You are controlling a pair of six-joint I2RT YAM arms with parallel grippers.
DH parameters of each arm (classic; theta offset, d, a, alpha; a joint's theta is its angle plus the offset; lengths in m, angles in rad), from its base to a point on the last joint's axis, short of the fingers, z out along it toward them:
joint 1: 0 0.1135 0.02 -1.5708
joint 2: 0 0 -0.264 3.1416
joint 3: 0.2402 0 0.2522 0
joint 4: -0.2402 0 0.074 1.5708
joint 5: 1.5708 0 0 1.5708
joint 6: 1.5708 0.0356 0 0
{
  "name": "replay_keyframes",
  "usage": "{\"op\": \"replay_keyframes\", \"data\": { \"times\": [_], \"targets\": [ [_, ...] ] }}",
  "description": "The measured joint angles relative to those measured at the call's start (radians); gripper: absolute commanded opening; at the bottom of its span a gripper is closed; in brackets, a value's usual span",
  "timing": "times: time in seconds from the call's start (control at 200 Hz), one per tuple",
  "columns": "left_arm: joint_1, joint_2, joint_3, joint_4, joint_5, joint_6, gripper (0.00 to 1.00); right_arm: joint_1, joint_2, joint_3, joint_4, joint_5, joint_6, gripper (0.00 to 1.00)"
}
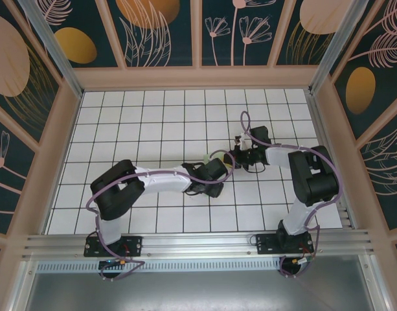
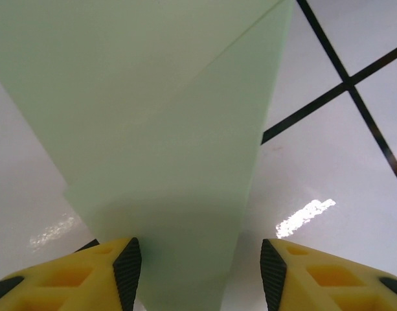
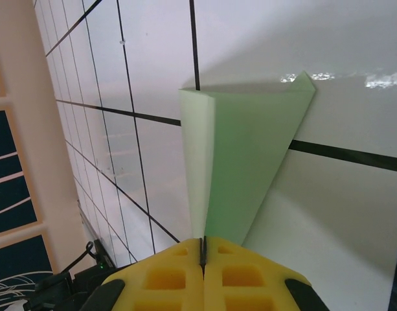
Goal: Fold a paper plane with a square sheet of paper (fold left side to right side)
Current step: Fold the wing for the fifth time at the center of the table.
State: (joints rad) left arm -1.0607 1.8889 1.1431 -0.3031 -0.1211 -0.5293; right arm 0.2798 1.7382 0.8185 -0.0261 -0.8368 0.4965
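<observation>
Ok, quick status. Both arms meet mid tabletop [image 1: 153,129], slightly right of centre: left arm [image 1: 160,180] in from the left, right arm [image 1: 309,173] in from the right, wrists almost nose to nose.

- right gripper [image 3: 203,249]: closed on the paper [image 3: 247,155]. The yellow fingers [image 3: 166,280] are pressed together w/ the narrow end of the folded paper pinched in the seam betw them. From there the paper widens away from the gripper to a straight far edge w/ a sharp corner on its right. Two layers visible: a paler flap along the left side, a greener face next to it. It throws a shadow on the tabletop beside it; can't tell how much lies flat vs lifted.

- left gripper [image 2: 201,265]: open. The black pads [image 2: 128,272] stand apart, and the paper runs betw them and out the near edge of the frame. Left pad sits right at the paper's edge, contact unclear. Right pad has a clear strip of bare tabletop betw it and the paper. So straddling, not clamping. A diagonal crease or layer edge crosses the paper from upper right to lower left in this view.

Paper is pale mint, plain. In the overhead view it's mostly hidden under the two grippers, too small to read its shape.

Tabletop is white w/ black grid lines, glare spots near the left gripper.
</observation>
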Motion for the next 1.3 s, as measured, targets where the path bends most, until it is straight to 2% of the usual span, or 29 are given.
{"op": "replay_keyframes", "data": {
  "times": [0.26,0.641,0.821,1.031,1.296],
  "targets": [
    [0.000,0.008,0.000,0.000,-0.038,-0.013,0.43,0.003,0.015,0.006,-0.009,0.003,0.000,0.08],
    [0.000,0.008,-0.011,0.031,-0.032,-0.027,0.25,0.002,0.017,0.019,-0.032,0.027,-0.017,0.28],
    [0.001,0.005,-0.030,0.064,-0.018,-0.034,0.12,-0.019,0.004,0.021,-0.050,0.056,-0.032,0.40],
    [0.013,-0.017,-0.059,0.118,0.042,-0.048,0.04,-0.068,-0.100,-0.001,-0.053,0.101,-0.051,0.50],
    [0.095,-0.111,-0.178,0.264,0.185,-0.097,0.01,-0.071,-0.174,-0.106,-0.031,0.127,-0.050,0.54]
  ]
}}
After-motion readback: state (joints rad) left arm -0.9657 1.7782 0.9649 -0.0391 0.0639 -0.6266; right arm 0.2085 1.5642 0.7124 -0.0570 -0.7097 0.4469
